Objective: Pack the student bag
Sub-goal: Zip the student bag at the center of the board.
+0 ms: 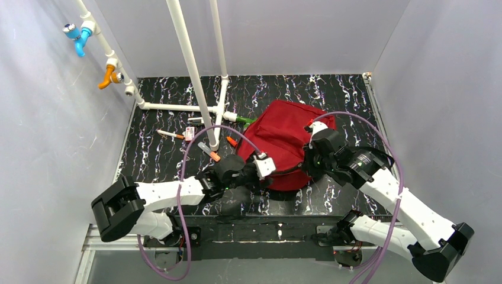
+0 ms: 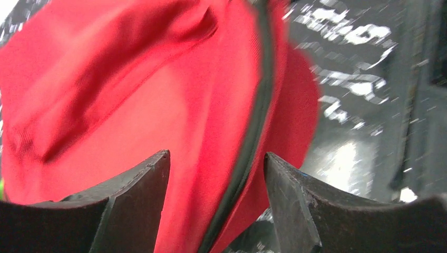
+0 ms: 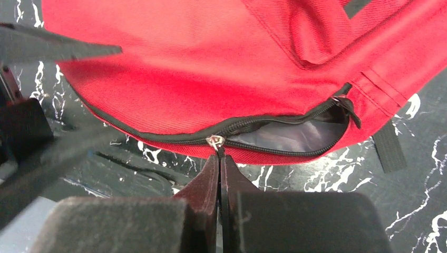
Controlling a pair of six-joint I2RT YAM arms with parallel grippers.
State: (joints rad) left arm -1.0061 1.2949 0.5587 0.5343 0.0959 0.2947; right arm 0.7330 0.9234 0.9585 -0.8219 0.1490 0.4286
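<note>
Two arms reach the large soft dark-red fabric backpack (image 1: 283, 135) lying right of the desk's centre in the top view; at the left wrist, the left gripper (image 2: 216, 156) gapes, the black zipper trim (image 2: 259, 105) running lengthwise between its fingers; at the right wrist, the right gripper (image 3: 220, 158) pinches the small metal zipper pull (image 3: 215, 141), track running crosswise.

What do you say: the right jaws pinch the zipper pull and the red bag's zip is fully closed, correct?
Not quite. The right jaws do pinch the zipper pull, but the student bag is partly unzipped: the right wrist view shows grey lining in the gap.
</note>
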